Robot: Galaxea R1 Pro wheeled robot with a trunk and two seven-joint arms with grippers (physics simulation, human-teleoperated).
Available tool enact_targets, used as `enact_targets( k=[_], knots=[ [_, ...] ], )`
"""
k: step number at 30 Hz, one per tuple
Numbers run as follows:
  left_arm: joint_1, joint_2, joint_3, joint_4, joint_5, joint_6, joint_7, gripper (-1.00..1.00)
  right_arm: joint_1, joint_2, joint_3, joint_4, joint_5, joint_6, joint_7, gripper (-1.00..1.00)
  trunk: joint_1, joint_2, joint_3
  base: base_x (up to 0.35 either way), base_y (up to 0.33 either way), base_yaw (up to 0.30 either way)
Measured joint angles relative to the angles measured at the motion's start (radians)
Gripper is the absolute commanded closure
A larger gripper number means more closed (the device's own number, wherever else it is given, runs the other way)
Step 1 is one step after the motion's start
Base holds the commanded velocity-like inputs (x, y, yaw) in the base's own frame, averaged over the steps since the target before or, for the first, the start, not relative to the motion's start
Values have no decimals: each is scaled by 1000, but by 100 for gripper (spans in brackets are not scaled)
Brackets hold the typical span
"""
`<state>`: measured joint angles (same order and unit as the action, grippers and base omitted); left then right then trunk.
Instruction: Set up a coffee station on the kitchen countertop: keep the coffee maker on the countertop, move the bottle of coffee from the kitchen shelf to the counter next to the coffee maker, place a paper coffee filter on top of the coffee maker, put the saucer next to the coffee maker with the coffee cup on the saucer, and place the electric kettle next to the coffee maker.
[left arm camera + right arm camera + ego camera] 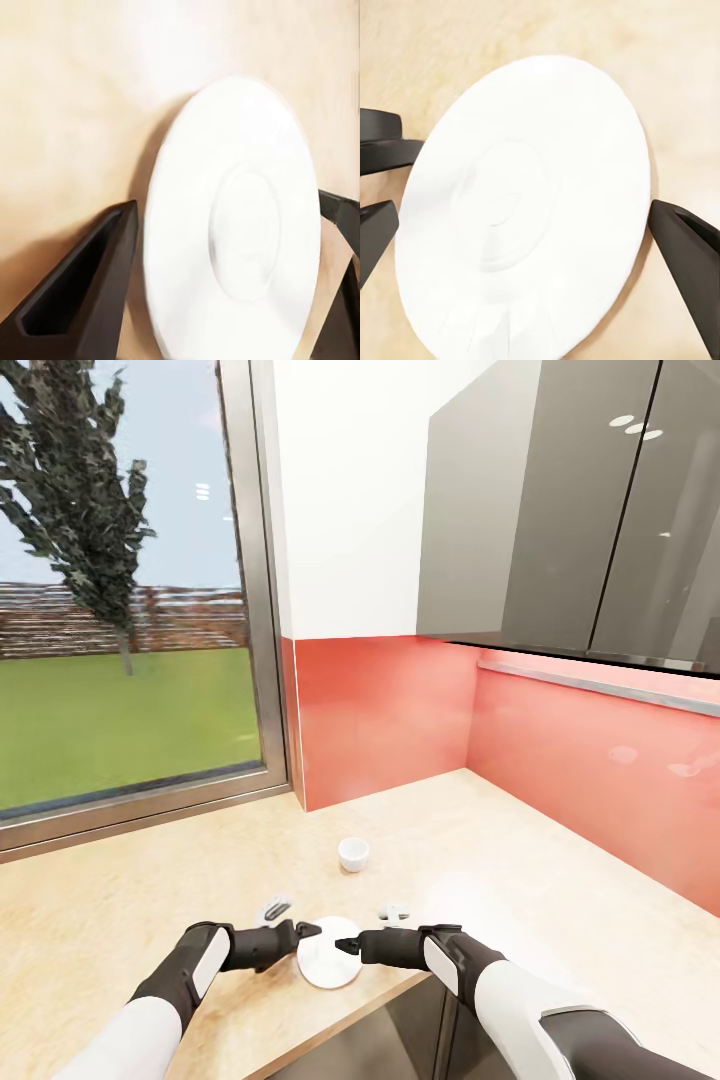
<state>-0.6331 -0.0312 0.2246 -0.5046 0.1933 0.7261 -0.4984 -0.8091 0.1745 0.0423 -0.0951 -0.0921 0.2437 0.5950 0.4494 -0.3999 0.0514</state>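
The left gripper (305,932) and right gripper (345,945) both spread wide, meeting over the saucer (328,966), which lies flat at the kitchen countertop (150,890) edge, directly beneath both; the coffee cup (353,853) stands apart, farther back.

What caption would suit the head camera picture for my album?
Two grippers, left and right, meet over a white saucer at the countertop edge, a small cup behind.

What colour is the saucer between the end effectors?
Plain white saucer, clearest in the right wrist view.
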Motion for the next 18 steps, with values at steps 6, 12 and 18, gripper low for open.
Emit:
enact_targets(
  k=[6,12,18],
  knots=[
    [0,-1,1,1,9,-1,0,-100,0,0,0,0,0,0,0,-100,0,0,0,0,0,0],
    [0,-3,1,1,22,0,0,-100,3,0,0,-4,1,0,0,-100,0,0,0,0,0,0],
    [0,-8,1,2,45,0,0,-100,3,0,0,-5,1,0,0,-100,0,0,0,0,0,0]
  ],
)
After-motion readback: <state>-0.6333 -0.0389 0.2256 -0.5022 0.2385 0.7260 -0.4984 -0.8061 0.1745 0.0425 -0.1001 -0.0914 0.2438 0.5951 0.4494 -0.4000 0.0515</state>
